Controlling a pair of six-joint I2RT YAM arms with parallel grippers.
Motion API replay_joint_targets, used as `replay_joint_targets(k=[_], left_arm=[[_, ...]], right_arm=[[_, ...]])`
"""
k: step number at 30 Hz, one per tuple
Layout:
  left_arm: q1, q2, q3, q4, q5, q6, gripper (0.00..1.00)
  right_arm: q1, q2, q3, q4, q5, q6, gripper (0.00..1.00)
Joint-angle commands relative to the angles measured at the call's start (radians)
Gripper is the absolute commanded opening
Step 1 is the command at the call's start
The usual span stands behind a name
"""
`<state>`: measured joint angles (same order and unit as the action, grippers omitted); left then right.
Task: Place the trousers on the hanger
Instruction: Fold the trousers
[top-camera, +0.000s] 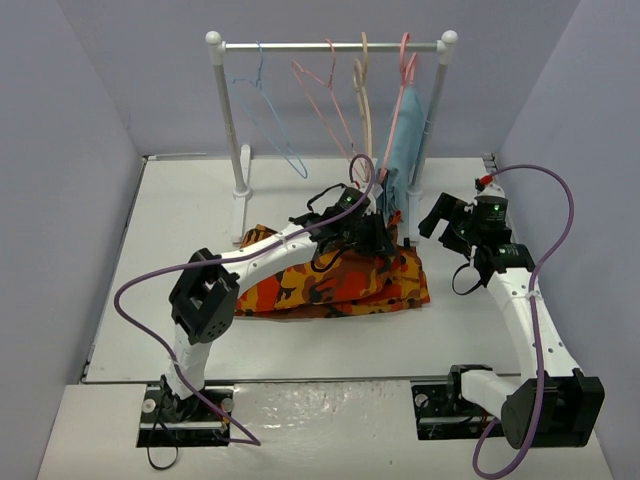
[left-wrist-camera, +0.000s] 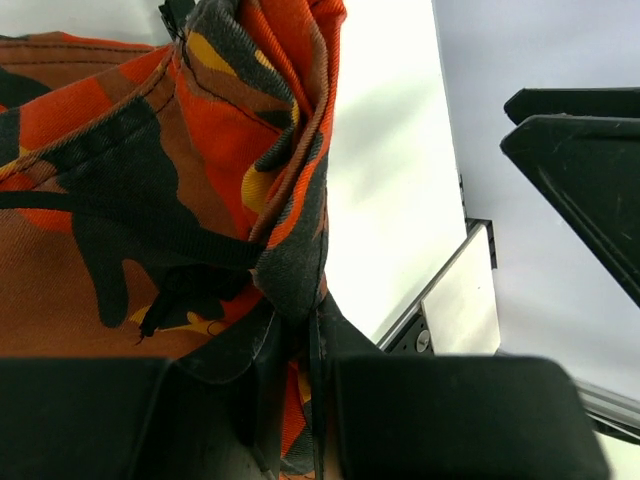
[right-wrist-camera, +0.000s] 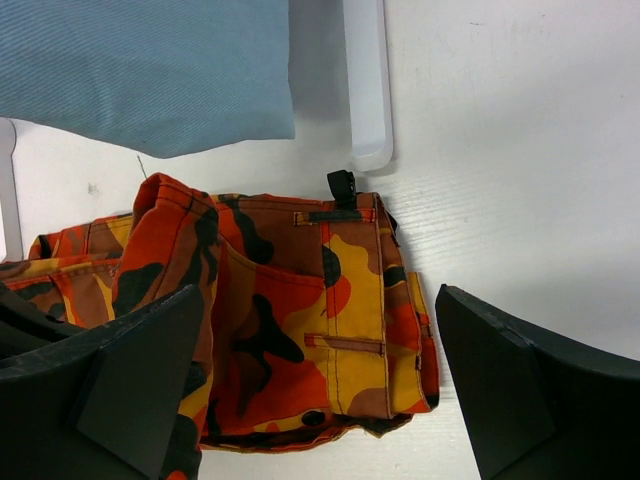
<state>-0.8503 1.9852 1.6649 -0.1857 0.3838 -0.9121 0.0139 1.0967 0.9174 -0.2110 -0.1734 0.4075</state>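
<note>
A thin light-blue wire hanger (top-camera: 264, 110) hung by its hook near the left end of a white clothes rack (top-camera: 330, 46) that stood along the far edge of the white surface (top-camera: 180, 200). It was empty and well apart from the camouflage trousers (top-camera: 330, 285), printed in orange, red, yellow and dark brown. These lay bunched at the middle of the surface, in front of the rack.

The left gripper (top-camera: 370, 235) sat over the trousers' far right part. In the left wrist view it (left-wrist-camera: 300, 370) was nearly closed, pinching a raised fold of the trousers (left-wrist-camera: 120, 200).

A plain light-blue garment (top-camera: 408, 150) hung at the rack's right end.

The right gripper (top-camera: 445, 225) hovered just past the trousers' right edge, toward the surface's right side, its jaws spread wide and holding nothing.
</note>
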Motion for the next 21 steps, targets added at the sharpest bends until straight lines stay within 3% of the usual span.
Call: replay_joint_targets(k=[1, 7, 11, 15, 17, 21], left_arm=[[-0.026, -0.021, 0.096, 0.081, -0.009, 0.017, 0.0], [-0.05, 0.061, 0.1, 0.114, -0.049, 0.076, 0.01], [-0.052, 0.103, 0.099, 0.135, -0.043, 0.118, 0.42], [-0.052, 0.084, 0.075, 0.11, -0.055, 0.159, 0.69], [-0.052, 0.036, 0.057, 0.078, -0.066, 0.181, 0.76], [-0.047, -0.103, -0.032, -0.005, -0.117, 0.261, 0.78]], right_arm=[[0.001, -0.032, 0.0, 0.027, -0.003, -0.019, 1.0], [0.001, -0.028, -0.009, 0.028, -0.008, -0.024, 1.0], [0.001, -0.028, -0.011, 0.026, -0.019, -0.028, 1.0], [0.001, -0.031, -0.011, 0.023, -0.027, -0.034, 1.0], [0.001, -0.025, -0.007, 0.022, -0.041, -0.036, 1.0], [0.004, 0.0, -0.002, 0.028, -0.085, -0.035, 0.95]])
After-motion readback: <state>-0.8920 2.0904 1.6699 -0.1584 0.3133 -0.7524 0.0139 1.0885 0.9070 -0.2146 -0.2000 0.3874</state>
